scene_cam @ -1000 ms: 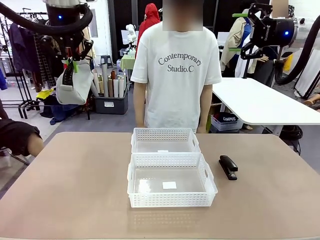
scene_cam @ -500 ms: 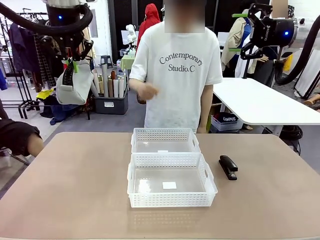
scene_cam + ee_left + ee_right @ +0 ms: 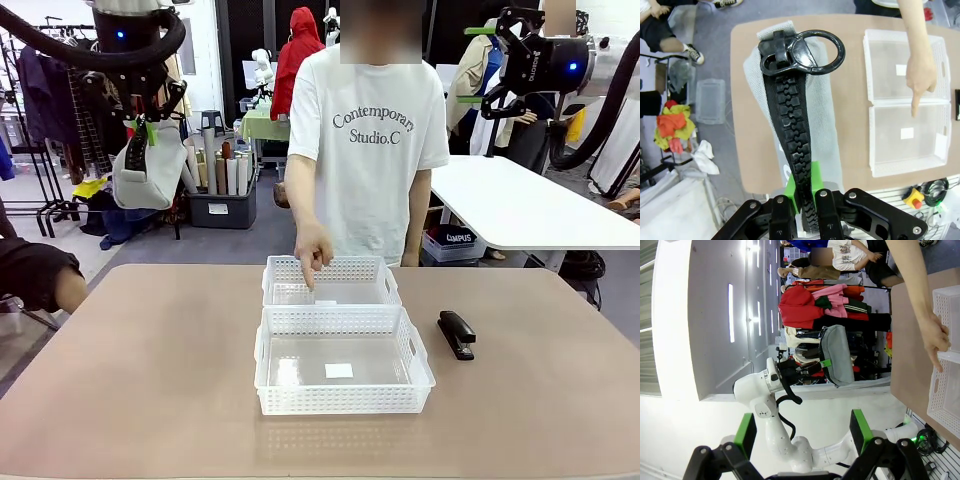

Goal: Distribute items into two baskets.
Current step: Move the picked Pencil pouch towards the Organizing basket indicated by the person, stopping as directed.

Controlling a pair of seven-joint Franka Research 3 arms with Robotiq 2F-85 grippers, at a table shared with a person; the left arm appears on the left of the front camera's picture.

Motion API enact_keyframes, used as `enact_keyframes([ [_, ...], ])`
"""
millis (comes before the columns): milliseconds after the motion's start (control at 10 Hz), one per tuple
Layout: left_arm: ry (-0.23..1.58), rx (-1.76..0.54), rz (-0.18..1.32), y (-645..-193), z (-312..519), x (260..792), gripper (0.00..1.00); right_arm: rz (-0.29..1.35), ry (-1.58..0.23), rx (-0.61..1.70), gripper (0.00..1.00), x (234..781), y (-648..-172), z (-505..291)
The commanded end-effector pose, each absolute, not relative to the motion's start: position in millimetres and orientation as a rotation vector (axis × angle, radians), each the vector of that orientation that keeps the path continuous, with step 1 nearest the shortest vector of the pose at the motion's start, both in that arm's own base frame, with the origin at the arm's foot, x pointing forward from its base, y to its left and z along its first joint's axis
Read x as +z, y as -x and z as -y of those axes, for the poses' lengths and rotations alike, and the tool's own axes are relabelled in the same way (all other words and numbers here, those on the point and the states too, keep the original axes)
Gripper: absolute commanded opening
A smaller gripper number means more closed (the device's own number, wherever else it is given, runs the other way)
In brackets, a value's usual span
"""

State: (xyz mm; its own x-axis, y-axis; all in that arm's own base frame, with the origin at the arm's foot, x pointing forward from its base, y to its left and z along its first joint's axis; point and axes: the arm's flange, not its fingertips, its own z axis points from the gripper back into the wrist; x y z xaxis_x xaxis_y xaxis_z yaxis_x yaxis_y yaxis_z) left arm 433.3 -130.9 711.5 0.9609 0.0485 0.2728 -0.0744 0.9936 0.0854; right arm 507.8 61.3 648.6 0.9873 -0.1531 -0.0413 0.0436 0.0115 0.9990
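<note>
Left jaws pinched on zipper strip [image 3: 794,130] of grey zip pouch [image 3: 822,107]; pouch looks soft, light, hangs limp. Right jaws wide, empty. Black stapler [image 3: 456,333] likely rigid: grip across body.

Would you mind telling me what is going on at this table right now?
The left claw is shut on the zipper strip of a grey pouch, holding it high up on the left. The right claw hangs open and empty, high on the right. A person at the far side points a finger of one hand down at the nearer basket. Neither it nor the farther basket holds an item yet, and the black stapler lies on the table just right of the nearer basket.
</note>
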Motion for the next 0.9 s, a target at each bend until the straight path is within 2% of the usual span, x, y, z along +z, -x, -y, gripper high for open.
enact_keyframes([
  [0,-0.097,0.066,0.275,-430.6,129.9,712.6,0.00,0.089,-1.558,-0.154,1.00,650.7,-505.3,-61.0],
  [800,-0.097,0.066,0.275,-430.6,129.9,712.6,0.00,0.089,-1.558,-0.154,1.00,650.7,-505.3,-61.0],
])
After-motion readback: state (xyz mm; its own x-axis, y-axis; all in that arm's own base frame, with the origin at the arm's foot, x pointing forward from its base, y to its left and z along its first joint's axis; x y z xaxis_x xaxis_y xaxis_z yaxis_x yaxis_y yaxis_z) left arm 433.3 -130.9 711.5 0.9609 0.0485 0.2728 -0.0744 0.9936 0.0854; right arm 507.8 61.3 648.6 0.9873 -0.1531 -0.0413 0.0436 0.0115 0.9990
